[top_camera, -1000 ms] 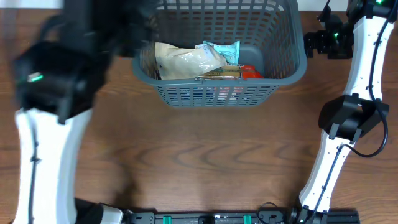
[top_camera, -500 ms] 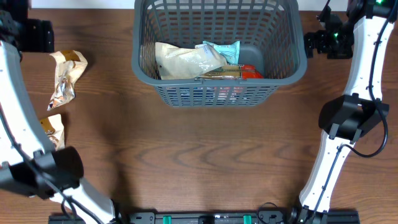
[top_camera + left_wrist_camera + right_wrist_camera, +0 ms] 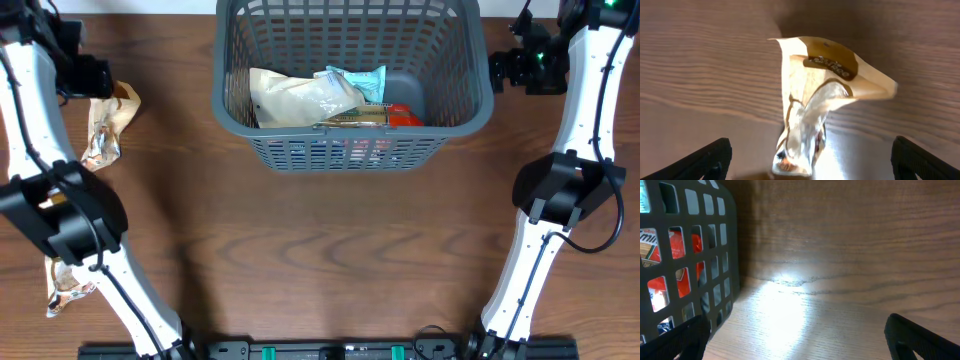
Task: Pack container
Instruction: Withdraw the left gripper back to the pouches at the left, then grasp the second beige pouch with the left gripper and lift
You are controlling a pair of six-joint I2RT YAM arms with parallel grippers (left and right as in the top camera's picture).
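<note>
While the overhead view shows the basket [image 3: 352,150] at the far middle of the table [image 3: 320,250], already holding a beige packet [image 3: 300,97], a pale blue one [image 3: 357,80] and a red one [image 3: 403,116], the left gripper [image 3: 85,75] hangs at the far left just over a crumpled tan packet [image 3: 103,128]. The right gripper [image 3: 507,70] waits beside the basket's right rim. From the left wrist, the fingers [image 3: 705,160] stand wide apart with the tan packet between them and apparently untouched, so that gripper is released and empty. From the right wrist, the fingers [image 3: 920,335] are spread too, over bare wood, with the slotted wall close on one side. The likely trouble is a weak pinch: the tan packet is bunched and glossy, so jaws closing on a loose fold could let it slide out, or it could snag the rim.
</note>
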